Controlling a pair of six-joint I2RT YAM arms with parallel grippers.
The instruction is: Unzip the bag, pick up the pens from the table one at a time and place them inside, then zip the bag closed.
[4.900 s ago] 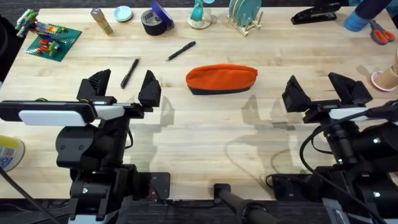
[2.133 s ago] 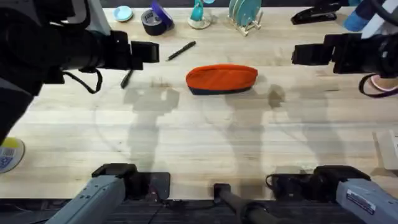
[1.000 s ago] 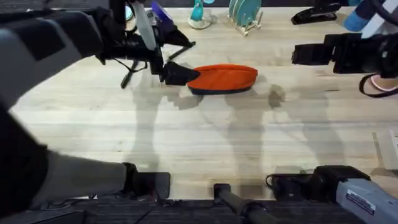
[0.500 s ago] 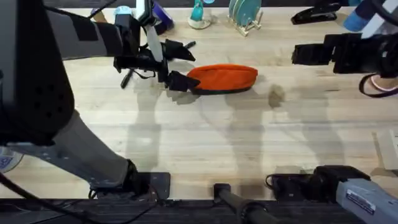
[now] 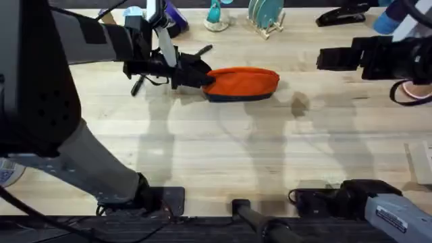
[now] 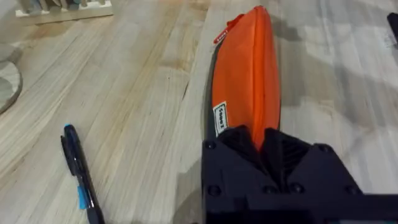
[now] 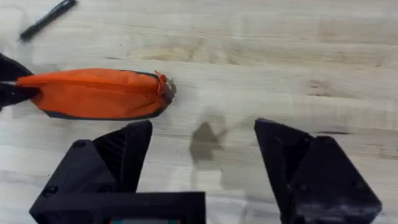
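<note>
One bag [image 6: 249, 74] end between left claw [image 6: 264, 146] fingers.

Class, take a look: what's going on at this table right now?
The left gripper has closed on one end of the orange bag, which lies zipped on the table. The right gripper hovers open, apart from the bag. Both pens lie on the table, not yet picked up.
</note>
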